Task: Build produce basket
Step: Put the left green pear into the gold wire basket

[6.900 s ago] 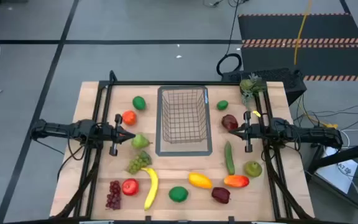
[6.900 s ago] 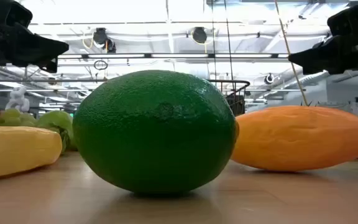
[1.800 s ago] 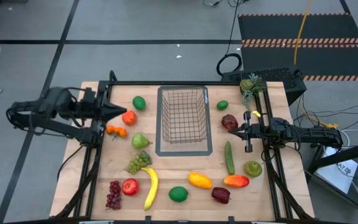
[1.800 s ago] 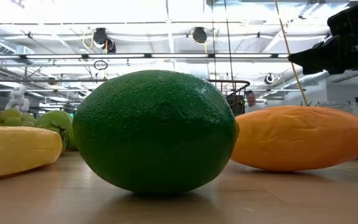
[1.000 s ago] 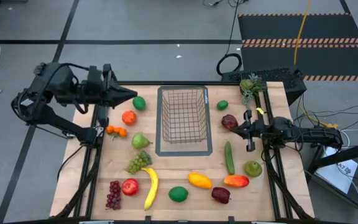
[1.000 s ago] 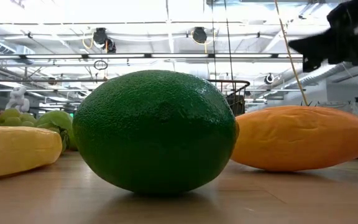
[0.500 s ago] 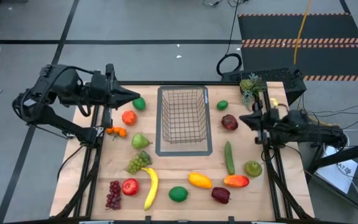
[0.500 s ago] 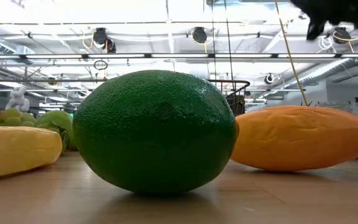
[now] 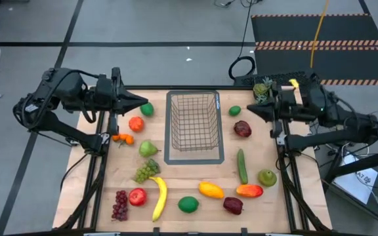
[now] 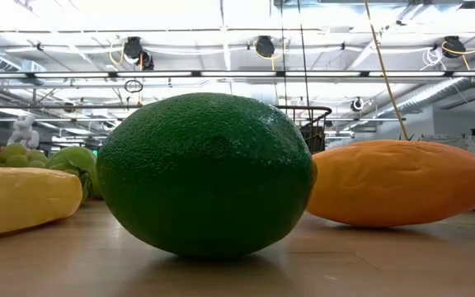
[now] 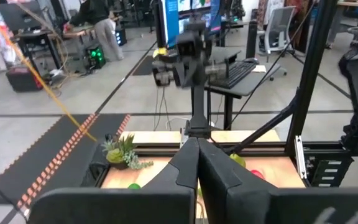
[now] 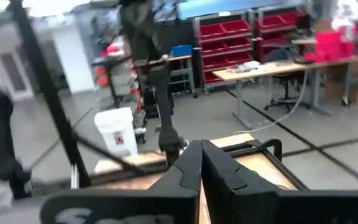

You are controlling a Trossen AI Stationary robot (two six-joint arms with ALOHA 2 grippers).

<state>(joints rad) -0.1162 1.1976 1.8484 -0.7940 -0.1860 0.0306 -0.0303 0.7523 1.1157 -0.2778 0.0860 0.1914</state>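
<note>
— Both pincers are pressed shut with nothing in them. Left pincer (image 9: 138, 100) hangs above the far-left part of the worktop (image 9: 176, 190), its tip right by a lime (image 9: 147, 109); the closed fingers (image 11: 194, 165) show in its wrist view.

— And the right one?

— Right pincer (image 9: 249, 110) is raised over the far-right side, pointing inward toward the small lime (image 9: 235, 111) and a dark red apple (image 9: 243, 128).

— Where's the basket?

— Basket (image 9: 193, 128) sits in the far middle between the two arms, nothing in it. The produce lies all around it: an orange-red fruit (image 9: 136, 123), small oranges (image 9: 123, 138) and a pear (image 9: 148, 149) on the left, a cucumber (image 9: 242, 166) on the right, and green grapes (image 9: 146, 172), a banana (image 9: 159, 198), a mango (image 9: 210, 190) and another lime (image 9: 188, 204) along the near side.
</note>
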